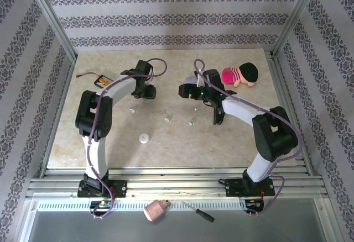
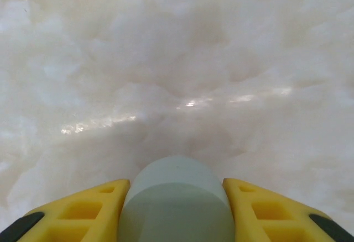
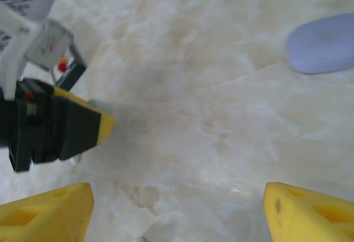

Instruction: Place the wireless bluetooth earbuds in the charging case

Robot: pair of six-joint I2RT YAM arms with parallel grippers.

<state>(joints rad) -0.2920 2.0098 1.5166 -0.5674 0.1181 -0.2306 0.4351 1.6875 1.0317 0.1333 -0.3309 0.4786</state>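
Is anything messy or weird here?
Yes. Tiny earbuds lie scattered loose on the table, apart from one another. A doll lies on its side at the far edge. A screwdriver lies off the table, below the arm bases.

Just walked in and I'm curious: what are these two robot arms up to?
They are meant to put tiny earbuds into a charging case. The left gripper holds a pale green case between its yellow fingers, close to the table. The right gripper is open right beside it, with a lilac case lying on the table nearby. A few earbuds lie loose on the table, nearer the arms' bases.
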